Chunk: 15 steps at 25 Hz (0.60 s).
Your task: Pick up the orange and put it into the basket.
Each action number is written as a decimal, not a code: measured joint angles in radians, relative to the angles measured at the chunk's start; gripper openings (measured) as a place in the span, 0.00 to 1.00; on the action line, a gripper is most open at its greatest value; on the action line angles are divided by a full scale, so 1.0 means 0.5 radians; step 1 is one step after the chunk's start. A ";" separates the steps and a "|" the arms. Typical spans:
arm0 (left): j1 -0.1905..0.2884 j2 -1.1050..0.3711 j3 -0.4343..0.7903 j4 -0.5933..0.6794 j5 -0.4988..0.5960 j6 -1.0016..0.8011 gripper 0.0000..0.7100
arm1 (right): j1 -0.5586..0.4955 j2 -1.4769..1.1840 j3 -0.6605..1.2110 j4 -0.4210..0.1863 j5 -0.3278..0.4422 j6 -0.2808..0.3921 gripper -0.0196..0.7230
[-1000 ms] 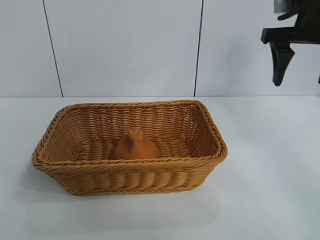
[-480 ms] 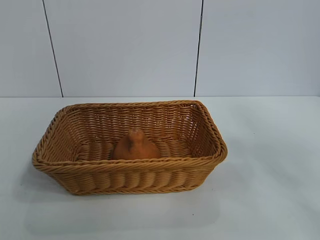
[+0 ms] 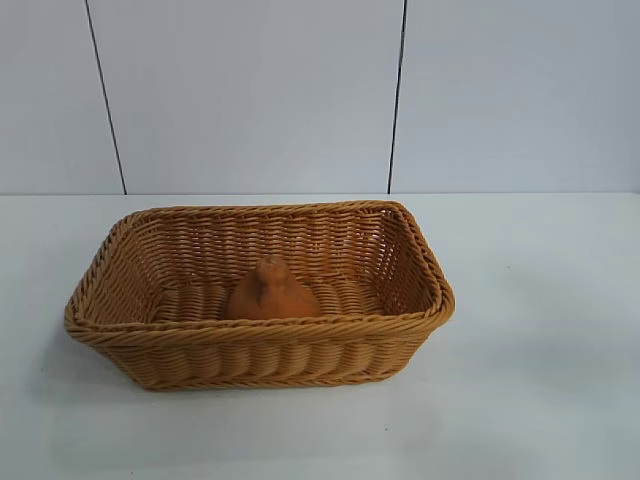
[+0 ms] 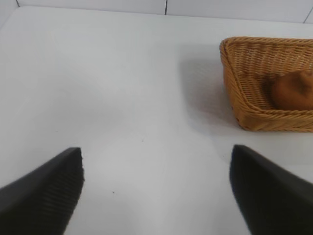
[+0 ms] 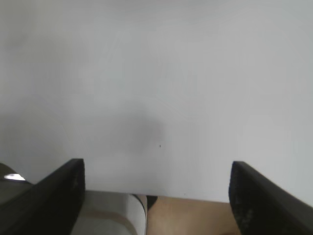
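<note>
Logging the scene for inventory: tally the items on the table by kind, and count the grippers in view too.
Wicker basket: 1
Orange, lying inside the basket: 1
Grippers, each open and empty over bare table: 2 (left gripper, right gripper)
Total: 4

basket (image 3: 260,345) walls ring orange (image 3: 271,292), open overhead, table (image 3: 540,300) bare around

We see the orange (image 3: 272,292), brown and bumpy with a pointy top, sitting upright in the middle of the basket (image 3: 258,345). The basket is woven, tan and long, with slanted sides.
</note>
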<state>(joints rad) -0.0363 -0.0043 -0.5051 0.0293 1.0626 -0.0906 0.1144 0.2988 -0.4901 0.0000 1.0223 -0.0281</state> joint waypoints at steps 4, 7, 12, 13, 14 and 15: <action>0.000 0.000 0.000 0.000 0.000 0.000 0.82 | -0.032 -0.185 0.000 0.000 -0.001 0.000 0.78; 0.000 0.000 0.000 0.000 0.000 0.000 0.82 | -0.096 -0.328 0.000 0.000 -0.001 0.000 0.78; 0.000 0.000 0.000 0.000 0.000 0.000 0.82 | -0.106 -0.566 0.000 0.000 0.001 0.000 0.78; 0.000 0.000 0.000 0.000 0.000 0.000 0.82 | -0.106 -0.593 0.000 0.000 0.004 0.000 0.78; 0.000 0.000 0.000 0.000 0.000 0.000 0.82 | -0.106 -0.601 0.000 0.000 0.006 0.000 0.78; 0.000 0.000 0.000 0.000 0.000 0.000 0.82 | -0.106 -0.604 0.000 0.000 0.006 0.000 0.78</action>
<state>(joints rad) -0.0363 -0.0043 -0.5051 0.0293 1.0626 -0.0906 0.0614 -0.0032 -0.4901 0.0000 1.0253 -0.0281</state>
